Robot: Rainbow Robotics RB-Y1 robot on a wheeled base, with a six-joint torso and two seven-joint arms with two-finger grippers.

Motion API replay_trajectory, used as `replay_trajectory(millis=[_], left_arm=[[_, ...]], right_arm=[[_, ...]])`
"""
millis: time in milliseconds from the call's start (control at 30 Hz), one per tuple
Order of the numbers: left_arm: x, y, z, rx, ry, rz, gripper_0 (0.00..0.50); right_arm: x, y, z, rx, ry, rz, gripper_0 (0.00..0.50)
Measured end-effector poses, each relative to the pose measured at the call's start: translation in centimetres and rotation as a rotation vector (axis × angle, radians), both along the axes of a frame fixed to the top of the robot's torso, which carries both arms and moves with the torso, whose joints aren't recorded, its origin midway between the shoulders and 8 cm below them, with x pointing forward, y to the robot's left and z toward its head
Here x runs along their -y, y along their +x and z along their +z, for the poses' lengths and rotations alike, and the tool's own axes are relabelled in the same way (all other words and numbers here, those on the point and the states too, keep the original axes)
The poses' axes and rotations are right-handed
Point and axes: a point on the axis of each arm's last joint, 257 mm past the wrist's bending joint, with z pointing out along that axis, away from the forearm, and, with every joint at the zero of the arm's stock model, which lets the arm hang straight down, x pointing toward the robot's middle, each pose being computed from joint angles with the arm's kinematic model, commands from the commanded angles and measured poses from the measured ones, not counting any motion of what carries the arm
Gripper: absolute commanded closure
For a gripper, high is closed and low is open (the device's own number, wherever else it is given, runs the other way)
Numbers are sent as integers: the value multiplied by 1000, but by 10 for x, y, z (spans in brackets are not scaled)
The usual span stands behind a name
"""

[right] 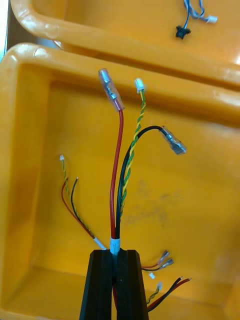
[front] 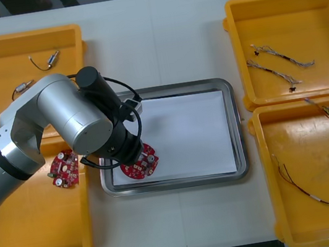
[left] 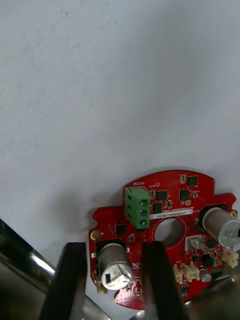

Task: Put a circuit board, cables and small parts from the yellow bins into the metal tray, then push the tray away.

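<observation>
We see the circuit board [left: 170, 205] lying flat on the white inside of the metal tray [front: 236, 131], in its near left corner. The left gripper [left: 114, 245] hangs directly over it. Its claw is released: the two fingers [left: 75, 270] stand apart on both sides of a silver cylinder [left: 116, 267] on the board, with a small gap at each side.

We judge the board to be light, stiff and fragile. It carries many raised parts, and the green connector [left: 137, 206] stands up from its surface. If we must take it again, the bare rim is the better place to hold, not the cylinder, which could bend at its solder.

At the right side, the right gripper [right: 115, 255] is above the near right bin [right: 30, 150]. Its claw is clenched on a cable bundle [right: 118, 175], at the white band where the red, black and yellow-green wires join. The wires rise free from the fingers. They are soft and very light, so we expect the loose ends to swing and catch on the bin wall. Holding them at the band is a sensible choice.

A second board [front: 64, 169] lies in the near left bin [front: 39, 243].
</observation>
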Motion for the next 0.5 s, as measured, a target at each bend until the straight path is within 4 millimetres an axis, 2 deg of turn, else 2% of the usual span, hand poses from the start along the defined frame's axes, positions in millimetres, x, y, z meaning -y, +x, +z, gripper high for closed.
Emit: replay_trajectory(millis=[133,333,500], left_arm=[[0,0,0,0,0,0,0],[-3,0,2,-4,6,6,0],[-14,-4,21,-10,29,27,0]], right_arm=[[-3,5,4,9,-30,27,500],[-19,13,6,17,-62,84,500],[-31,16,6,17,-71,124,500]])
